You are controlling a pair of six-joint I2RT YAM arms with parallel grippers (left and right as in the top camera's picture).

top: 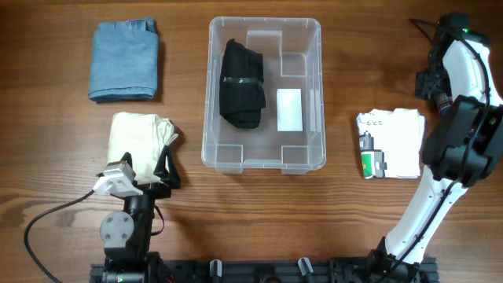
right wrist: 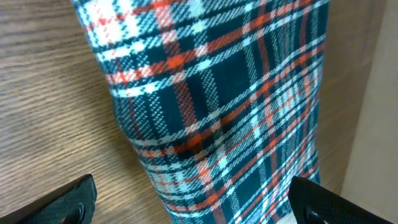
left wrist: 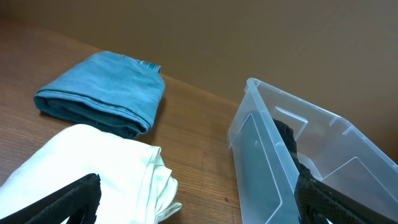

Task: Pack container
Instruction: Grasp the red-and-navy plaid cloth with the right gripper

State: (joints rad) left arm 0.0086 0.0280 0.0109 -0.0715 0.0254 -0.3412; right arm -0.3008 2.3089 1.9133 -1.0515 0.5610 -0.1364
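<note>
**Container mid-tabletop, both pincers released and clear of it**

The wooden tabletop [top: 47, 149] carries everything. The right arm [top: 464, 134] rises along its right edge, and the left arm [top: 126, 228] stands at the near edge, left of centre.

The container [top: 264, 22] sits upright in the middle of the tabletop, its long side running from near to far. Left of it, at the far side, lies a folded blue cloth [top: 124, 59]. A folded cream cloth [top: 140, 135] lies nearer, between the blue one and the left arm. A folded white cloth [top: 397, 141] with a green print at its near left corner lies to the right of the container, just beside the right arm. The right wrist view shows a plaid cloth [right wrist: 211, 106] in dark blue, white and red, lying on the wood.

Inside the container, a rolled black bundle [top: 242, 82] fills the left part of the floor. A white label [top: 289, 110] shows on the base to its right, close to the bundle.

The left pincer [top: 167, 169] hovers at the near right corner of the cream cloth, jaws spread wide and holding nothing. The container stands just to its right and slightly farther back, and the two do not touch. The right pincer [right wrist: 199, 210] is likewise released, its jaws wide apart above the plaid cloth and gripping nothing. The container is well away from it, to its left.
</note>
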